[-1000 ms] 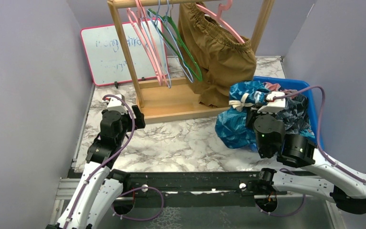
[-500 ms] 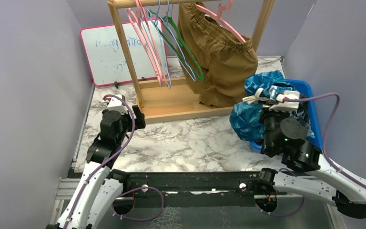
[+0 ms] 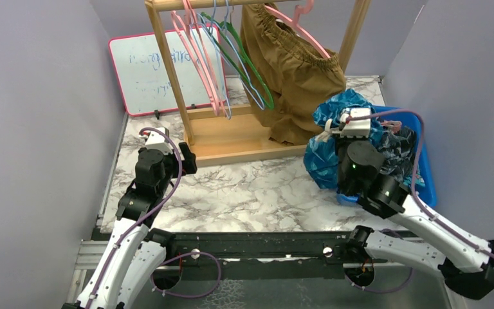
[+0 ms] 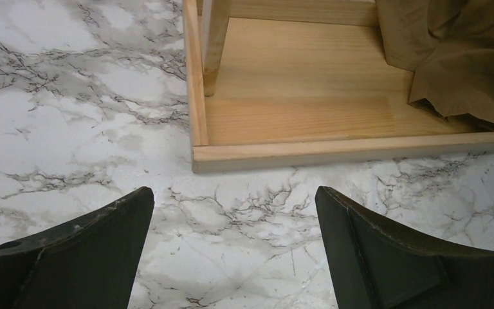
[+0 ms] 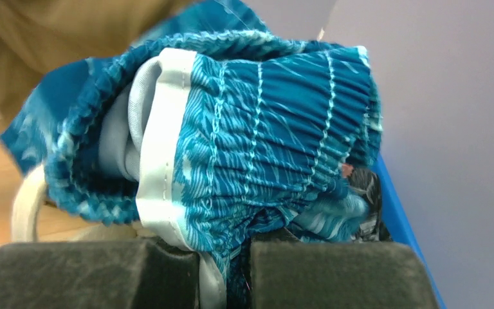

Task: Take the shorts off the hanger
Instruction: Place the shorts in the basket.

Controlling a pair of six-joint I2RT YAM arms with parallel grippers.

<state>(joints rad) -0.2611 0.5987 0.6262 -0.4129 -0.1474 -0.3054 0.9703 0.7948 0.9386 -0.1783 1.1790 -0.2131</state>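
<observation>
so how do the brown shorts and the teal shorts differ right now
The brown shorts hang on a pink hanger; the teal shorts are off any hanger, pinched in the right gripper. The brown shorts are plain; the teal shorts are patterned. Both have gathered elastic waistbands.

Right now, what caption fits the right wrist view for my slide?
Right gripper shut on the teal shorts at the waistband, brown shorts behind, blue bin rim at right.
</observation>
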